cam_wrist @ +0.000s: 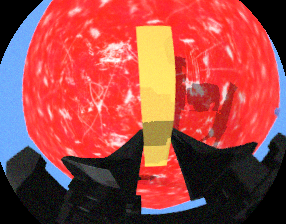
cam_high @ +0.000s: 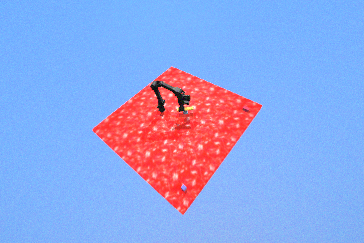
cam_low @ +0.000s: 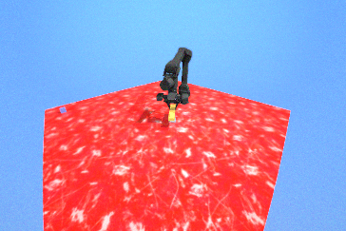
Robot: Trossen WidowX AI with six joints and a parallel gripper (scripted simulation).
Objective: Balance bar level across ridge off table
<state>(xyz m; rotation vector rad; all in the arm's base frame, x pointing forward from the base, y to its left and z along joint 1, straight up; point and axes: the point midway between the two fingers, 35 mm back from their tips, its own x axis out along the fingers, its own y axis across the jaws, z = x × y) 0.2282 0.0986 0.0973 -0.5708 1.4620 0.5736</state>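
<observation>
My gripper (cam_high: 186, 110) (cam_low: 171, 108) (cam_wrist: 156, 131) is shut on a long yellow bar (cam_high: 189, 107) (cam_low: 171, 113) (cam_wrist: 156, 90) and holds it above the red table (cam_high: 150, 144) (cam_low: 143, 184) (cam_wrist: 81, 83). In the wrist view the bar runs straight away from the fingers. The ridge (cam_wrist: 206, 95) (cam_low: 147, 115) (cam_high: 182, 125) is a small grey-blue block. It lies on the table beneath the bar, hidden by it in the wrist view and just showing under its near end in the exterior view. The bar does not touch it.
A small pale purple cube (cam_high: 184, 187) (cam_low: 63, 109) lies near one corner of the table. A small dark speck (cam_high: 246, 109) lies near another edge. The arm's base (cam_high: 161, 109) stands behind the gripper.
</observation>
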